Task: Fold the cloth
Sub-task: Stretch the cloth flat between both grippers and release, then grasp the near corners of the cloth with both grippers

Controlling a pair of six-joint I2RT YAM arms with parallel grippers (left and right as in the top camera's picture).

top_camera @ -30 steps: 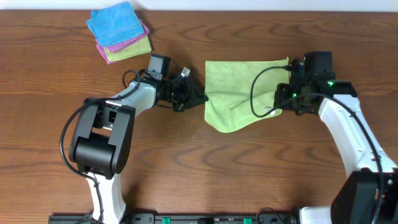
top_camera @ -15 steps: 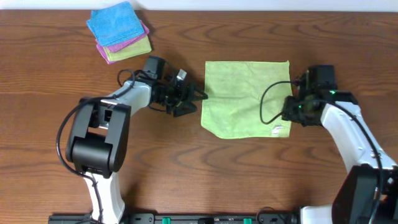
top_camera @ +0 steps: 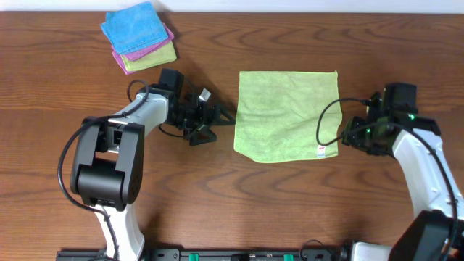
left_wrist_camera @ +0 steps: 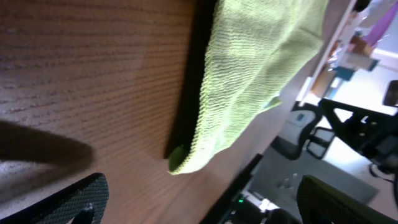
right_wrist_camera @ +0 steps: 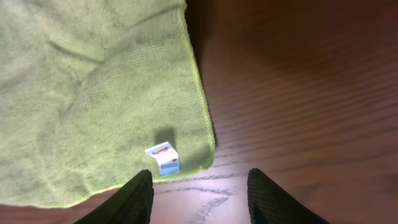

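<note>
Surface: brown wood-grain desk.

Task item: the plain lime-green microfibre cloth lies spread out near the desk's centre, right of the middle. It is roughly square and shows as one layer with no fold in it. Its near-left corner looks rounded rather than square.

Left tool: its fingers are wide apart and hold nothing. It hovers just above the desk beside the cloth's left edge, clear of it. The left wrist view shows that edge casting a dark shadow line.

Right tool: its fingers are spread and empty. It is off the cloth, just beyond the near-right corner.

Stack: folded cloths, blue over pink-purple over yellow-green, lie at the far left, well apart from the work.

Label: a small white tag lies on the cloth at its near-right corner.

Containers: none in view, so there are no contents to report.

Assessment: the cloth appears laid out ready and the first fold is not yet begun. The next move calls for each tool to pinch a thin edge or corner lying flat on the desk, probably the near corners. The tools must then carry that edge together over to the opposite side. Uneven lifting would risk a skewed fold.
</note>
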